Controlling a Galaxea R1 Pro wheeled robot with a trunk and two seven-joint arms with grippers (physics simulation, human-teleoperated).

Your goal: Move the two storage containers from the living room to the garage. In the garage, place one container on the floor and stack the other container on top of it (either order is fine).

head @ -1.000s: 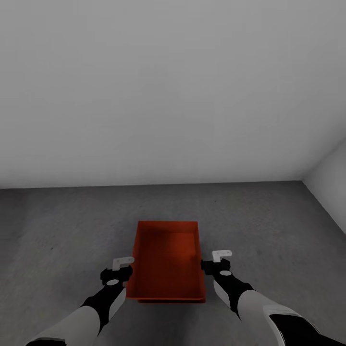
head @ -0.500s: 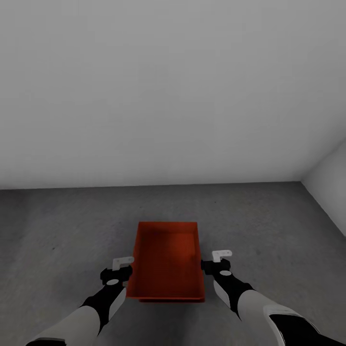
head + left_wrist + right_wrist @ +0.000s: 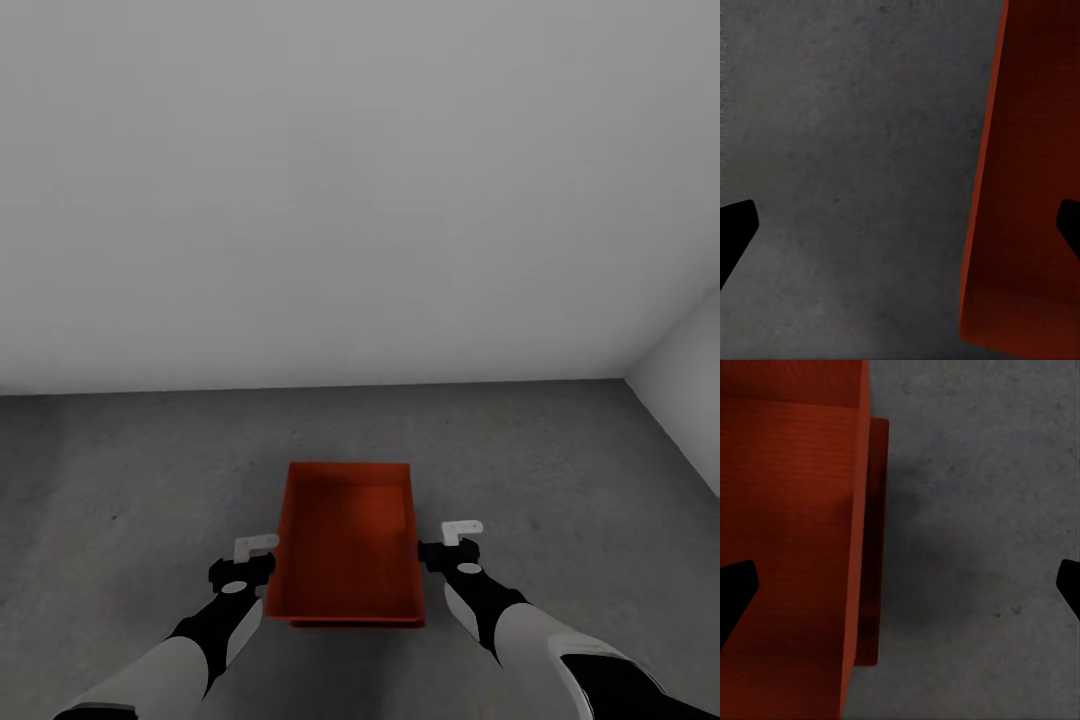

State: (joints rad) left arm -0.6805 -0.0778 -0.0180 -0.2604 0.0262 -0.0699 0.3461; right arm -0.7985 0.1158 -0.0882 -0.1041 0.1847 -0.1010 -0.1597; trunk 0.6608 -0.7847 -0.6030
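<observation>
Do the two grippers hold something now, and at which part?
Nothing is held: the left gripper and the right gripper are open beside the orange-red open-topped box.

A plain pale grey back wall (image 3: 350, 190) spans the far side of the room, meeting a second pale side wall (image 3: 690, 375) at the far right corner.

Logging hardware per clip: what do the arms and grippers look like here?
Both arms have glossy white-grey forearm shells ending in black wrist sections. Left gripper and right gripper carry small white, L-shaped brackets. In the wrist views the fingers appear as plain black wedges. No cables or markings can be made out.
</observation>
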